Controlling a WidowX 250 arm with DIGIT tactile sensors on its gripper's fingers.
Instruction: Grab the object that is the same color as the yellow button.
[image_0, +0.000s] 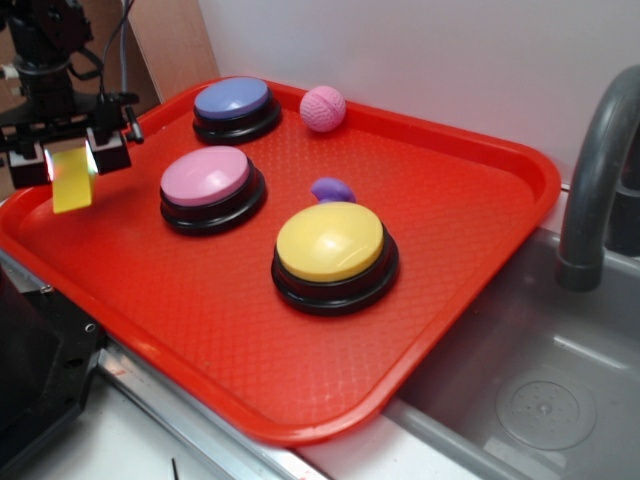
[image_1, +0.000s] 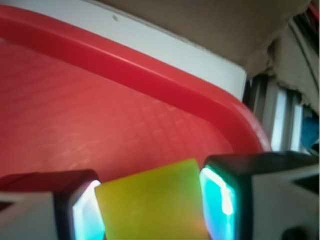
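A small bright yellow wedge-shaped block, the object (image_0: 73, 177) (image_1: 152, 202), hangs above the left edge of the red tray (image_0: 450, 260), clamped between the two fingers of my gripper (image_0: 70, 158) (image_1: 152, 207). In the wrist view both glowing pads press against its sides. The yellow button (image_0: 330, 242), a pale yellow dome on a black base, stands near the tray's middle, well to the right of the gripper.
A pink button (image_0: 206, 177) and a blue-purple button (image_0: 232, 99) stand on the tray's left half. A pink ball (image_0: 322, 108) lies at the back rim, a small purple piece (image_0: 332, 189) behind the yellow button. A sink (image_0: 540, 400) and grey faucet (image_0: 592, 170) are on the right.
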